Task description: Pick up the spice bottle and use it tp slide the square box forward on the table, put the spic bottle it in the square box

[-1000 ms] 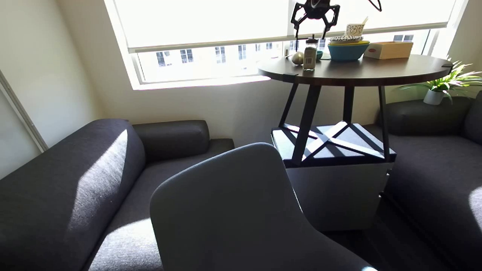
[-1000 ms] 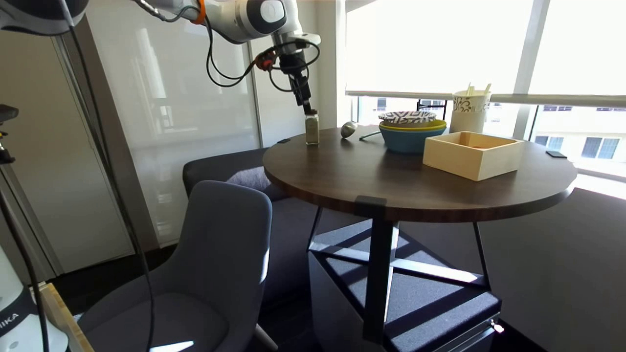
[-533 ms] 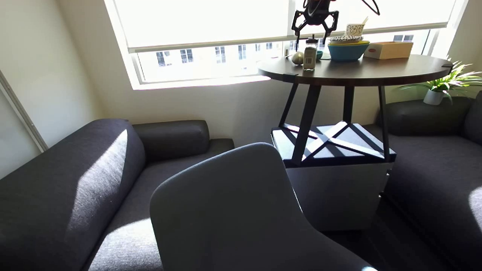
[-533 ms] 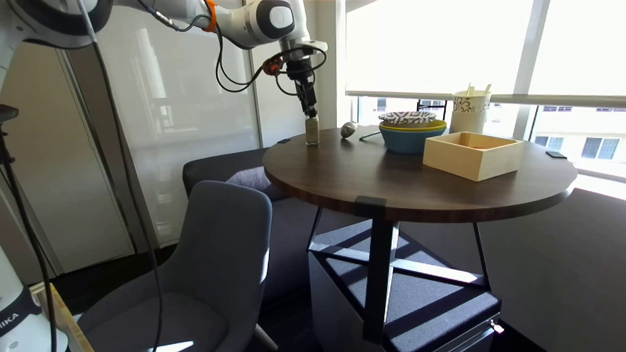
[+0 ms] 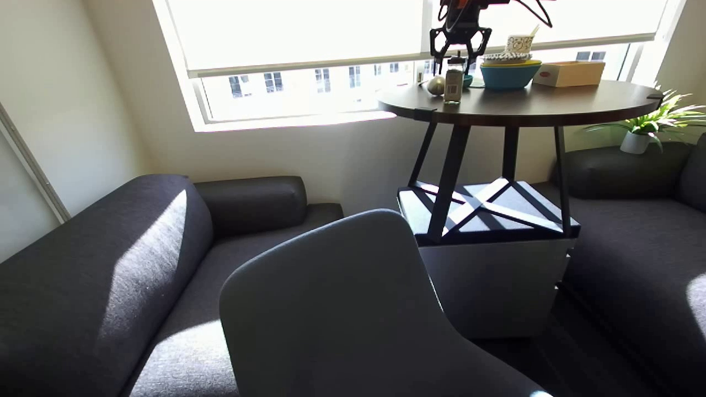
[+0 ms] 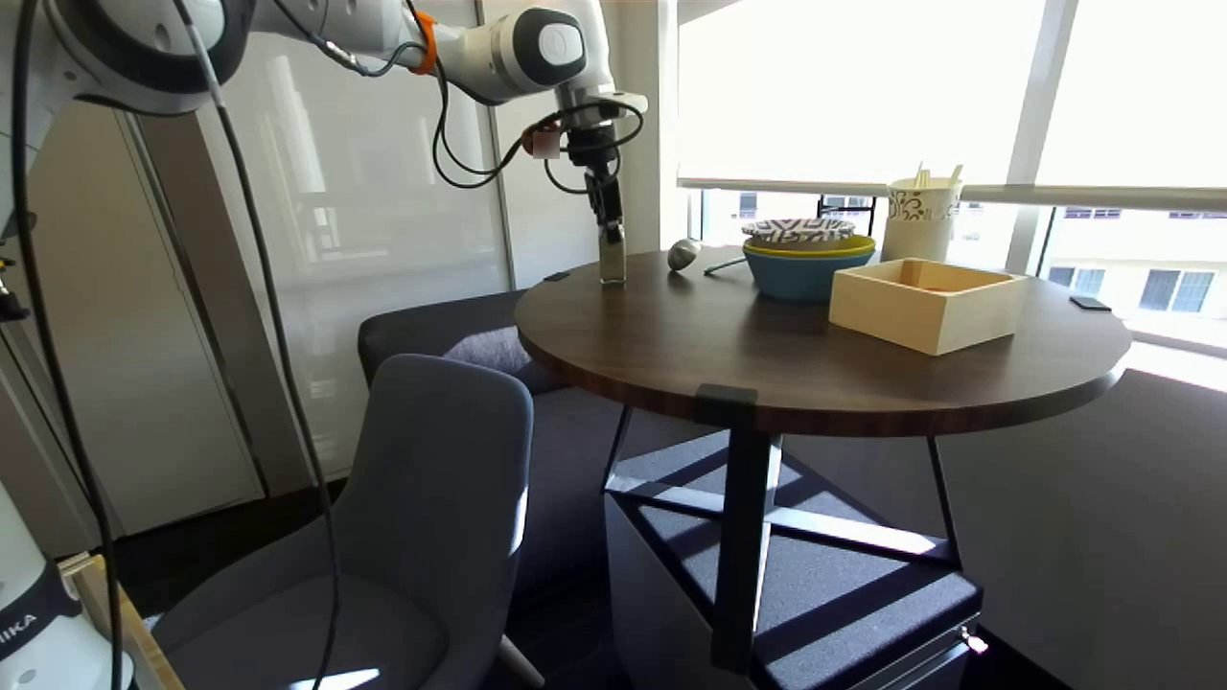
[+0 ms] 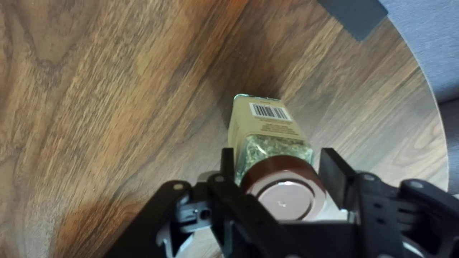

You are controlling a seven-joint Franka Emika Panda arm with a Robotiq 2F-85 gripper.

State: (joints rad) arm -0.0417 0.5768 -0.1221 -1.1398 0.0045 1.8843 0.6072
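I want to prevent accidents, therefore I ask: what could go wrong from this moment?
The open claw straddles the spice bottle; uneven closing could tip this tall, narrow bottle. It stands near the edge of the table, so a knock might send it off. Later, pushing the square box may bump the blue bowl close beside it, depending on direction.
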